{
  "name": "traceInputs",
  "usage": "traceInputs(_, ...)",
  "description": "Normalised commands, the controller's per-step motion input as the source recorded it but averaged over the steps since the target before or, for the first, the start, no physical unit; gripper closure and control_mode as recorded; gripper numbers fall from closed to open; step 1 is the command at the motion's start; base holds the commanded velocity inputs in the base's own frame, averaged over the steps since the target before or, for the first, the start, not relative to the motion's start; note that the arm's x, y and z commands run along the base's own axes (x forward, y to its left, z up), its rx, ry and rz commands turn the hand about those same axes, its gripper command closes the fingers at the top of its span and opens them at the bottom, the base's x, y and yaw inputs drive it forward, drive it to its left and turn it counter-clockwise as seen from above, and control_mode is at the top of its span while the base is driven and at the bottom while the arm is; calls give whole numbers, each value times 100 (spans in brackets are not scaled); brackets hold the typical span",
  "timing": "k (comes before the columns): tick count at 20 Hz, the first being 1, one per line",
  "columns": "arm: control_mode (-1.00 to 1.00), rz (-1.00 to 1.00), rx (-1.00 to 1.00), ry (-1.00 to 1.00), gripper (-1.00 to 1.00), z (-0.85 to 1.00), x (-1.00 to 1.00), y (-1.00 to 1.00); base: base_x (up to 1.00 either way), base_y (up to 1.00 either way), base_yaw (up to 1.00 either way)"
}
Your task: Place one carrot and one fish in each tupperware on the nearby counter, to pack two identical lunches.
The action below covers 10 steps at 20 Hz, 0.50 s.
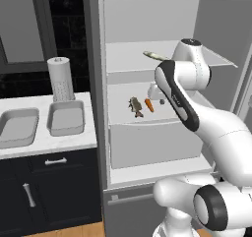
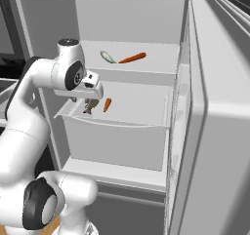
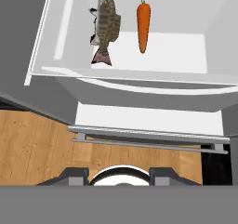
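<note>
A brown speckled fish (image 3: 105,27) and an orange carrot (image 3: 143,25) lie side by side on the middle shelf of the open fridge; the fish (image 1: 135,106) is left of the carrot (image 1: 149,104). A second fish (image 2: 108,57) and carrot (image 2: 133,58) rest on the shelf above. My gripper (image 3: 119,175) points down just in front of the middle shelf's front edge, short of the food, open with nothing between its fingertips (image 3: 74,174). Two grey tupperware containers (image 1: 18,127) (image 1: 66,117) sit on the white counter (image 1: 44,142) left of the fridge, and both look bare inside.
A paper towel roll (image 1: 60,77) stands behind the right tupperware. The fridge door (image 2: 215,107) stands open on the right. A closed drawer (image 2: 114,144) sits under the middle shelf. Wooden floor (image 3: 32,144) lies below the gripper.
</note>
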Motion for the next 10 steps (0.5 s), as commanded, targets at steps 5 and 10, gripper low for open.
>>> traceInputs(5,-100,0,0,-11,-100,-16,-14,2,0,0,0)
traceInputs(10,-100,0,0,-22,-100,-47,-3,27,0,0,0)
